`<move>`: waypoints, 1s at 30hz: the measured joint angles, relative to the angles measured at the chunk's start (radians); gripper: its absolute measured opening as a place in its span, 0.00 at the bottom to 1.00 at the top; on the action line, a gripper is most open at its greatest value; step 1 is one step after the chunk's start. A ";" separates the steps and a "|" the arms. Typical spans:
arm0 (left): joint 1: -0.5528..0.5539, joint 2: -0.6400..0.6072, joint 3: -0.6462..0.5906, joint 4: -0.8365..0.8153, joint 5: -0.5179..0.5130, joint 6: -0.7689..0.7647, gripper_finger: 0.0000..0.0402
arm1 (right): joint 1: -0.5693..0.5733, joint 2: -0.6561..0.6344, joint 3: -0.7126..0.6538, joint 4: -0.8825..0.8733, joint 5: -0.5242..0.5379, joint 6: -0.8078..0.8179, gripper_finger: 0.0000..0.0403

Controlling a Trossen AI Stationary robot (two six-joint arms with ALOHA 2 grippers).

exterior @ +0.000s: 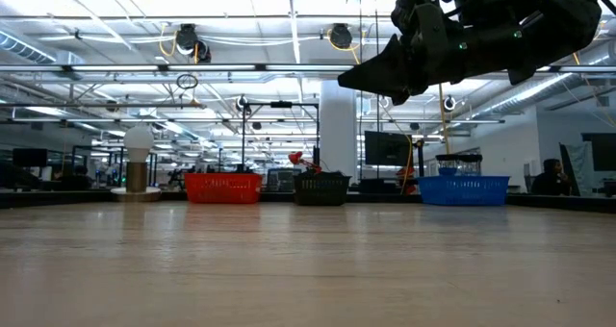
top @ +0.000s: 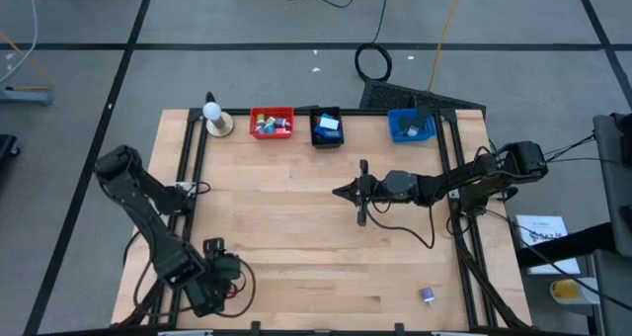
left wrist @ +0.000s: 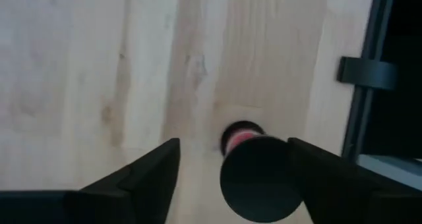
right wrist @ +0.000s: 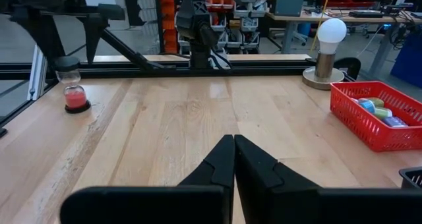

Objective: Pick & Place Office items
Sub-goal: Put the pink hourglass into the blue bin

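Observation:
A small sand timer with a black cap (left wrist: 259, 179) and red sand stands upright on its base on the wood near the table's near-left corner, also seen as the sand timer in the right wrist view. My left gripper (left wrist: 232, 145) hangs above it, open, with a finger on each side of the cap; I see no touch. In the high view the left gripper (top: 212, 249) hides the sand timer. My right gripper (top: 338, 191) is over the table's middle, raised well above the wood (exterior: 348, 79), shut and empty (right wrist: 234, 151). A small purple piece (top: 427, 294) lies near the near-right corner.
Along the far edge stand a red bin (top: 272, 124) with several coloured pieces (right wrist: 376, 109), a black bin (top: 326, 127) and a blue bin (top: 412, 126). A white ball on a tan base (top: 215, 119) is left of them. Black rails (left wrist: 366, 85) frame the table.

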 joint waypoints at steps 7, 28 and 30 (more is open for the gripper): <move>-0.018 -0.005 0.000 0.011 0.043 0.014 0.87 | 0.000 0.000 0.000 0.000 0.000 0.000 0.01; -0.038 0.052 0.000 0.107 0.051 -0.046 0.93 | 0.000 0.000 0.000 0.000 0.000 0.000 0.01; -0.045 0.071 0.000 0.112 0.057 -0.042 0.92 | 0.000 0.000 0.000 0.000 0.000 0.000 0.01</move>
